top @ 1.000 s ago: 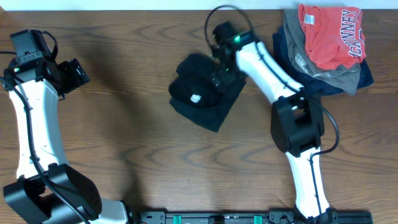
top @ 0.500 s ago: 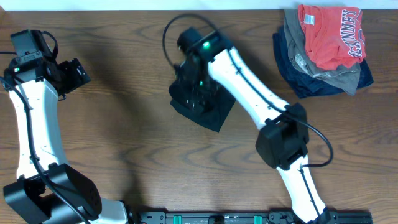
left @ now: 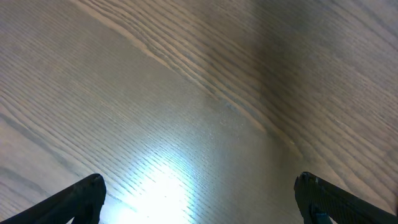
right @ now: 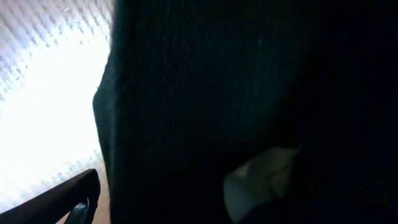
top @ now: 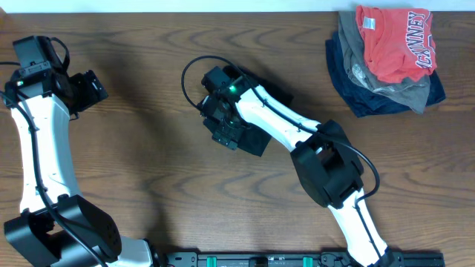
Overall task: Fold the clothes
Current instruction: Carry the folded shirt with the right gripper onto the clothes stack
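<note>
garment (top: 257, 142), black and bunched mid-table, lies directly under right gripper (top: 223, 124), jaws apart; left gripper (top: 93, 87), also apart, hovers well off left.

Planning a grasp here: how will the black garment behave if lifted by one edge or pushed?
Probably floppy: the garment lies as a soft, uneven heap, so a lifted edge would likely drape and unfold. Its ribbed-looking cloth seems grippy rather than slippery. Pushed, it may bunch rather than slide whole over the table.
</note>
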{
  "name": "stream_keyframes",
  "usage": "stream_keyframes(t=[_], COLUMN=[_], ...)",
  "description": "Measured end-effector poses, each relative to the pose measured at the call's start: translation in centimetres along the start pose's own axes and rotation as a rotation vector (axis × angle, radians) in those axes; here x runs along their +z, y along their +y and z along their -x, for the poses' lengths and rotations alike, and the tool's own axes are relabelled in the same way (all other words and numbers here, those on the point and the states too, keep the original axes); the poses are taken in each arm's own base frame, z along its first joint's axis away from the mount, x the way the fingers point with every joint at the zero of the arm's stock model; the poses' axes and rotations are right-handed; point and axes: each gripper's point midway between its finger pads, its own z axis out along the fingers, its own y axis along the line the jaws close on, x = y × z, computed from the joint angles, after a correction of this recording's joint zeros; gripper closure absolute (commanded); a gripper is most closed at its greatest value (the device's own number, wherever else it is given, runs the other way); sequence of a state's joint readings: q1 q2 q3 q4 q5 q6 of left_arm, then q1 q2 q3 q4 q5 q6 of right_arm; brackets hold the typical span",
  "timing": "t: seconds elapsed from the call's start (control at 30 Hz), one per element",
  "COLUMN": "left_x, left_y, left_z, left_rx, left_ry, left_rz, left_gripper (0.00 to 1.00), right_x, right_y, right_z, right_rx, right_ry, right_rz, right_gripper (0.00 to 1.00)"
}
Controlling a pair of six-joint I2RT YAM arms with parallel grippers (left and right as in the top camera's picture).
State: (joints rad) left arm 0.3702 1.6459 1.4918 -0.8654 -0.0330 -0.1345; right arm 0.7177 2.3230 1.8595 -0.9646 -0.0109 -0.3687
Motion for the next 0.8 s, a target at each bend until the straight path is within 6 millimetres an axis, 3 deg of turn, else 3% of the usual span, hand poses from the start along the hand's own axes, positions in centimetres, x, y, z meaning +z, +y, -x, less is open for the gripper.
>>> stream_keyframes(t=[0.1,0.23,0.27,0.47,0.6,0.73,0.8], left_x=[0.0,0.0,0.0,0.6,1.2,1.3,1.3], left_y=[0.0,0.0,0.0,0.0,0.0,0.0,0.0], left_z=[-0.1,-0.1,-0.1,-0.3,-0.5,-0.6,-0.6], left_rx=[0.000,0.000,0.000,0.002,0.003,0.004,0.004], left_ry=[0.002,0.003,0.005,0.022,0.037,0.041,0.041], left_rz=[0.000,0.000,0.001,0.004,0.007,0.008,0.008], left_gripper=[0.02,0.02,0.02,0.02,0.02,0.02,0.02], right_x=[0.2,0.3,0.3,-0.3,-2.1,-6.7,-10.4], right_y=[-0.3,-1.1,-1.3,-2.7,-6.1,-12.1,-15.3], right_z=[-0.2,-0.7,-0.7,-1.6,-2.7,-1.9,-1.6], right_rx=[-0.019,-0.021,-0.014,0.075,0.146,0.227,0.262], right_ry=[-0.008,0.001,0.001,0.015,0.044,-0.036,-0.103], right_rz=[-0.025,-0.063,-0.068,-0.074,-0.142,-0.277,-0.354], right_gripper=[0.21,0.94,0.99,0.99,0.99,0.99,0.99])
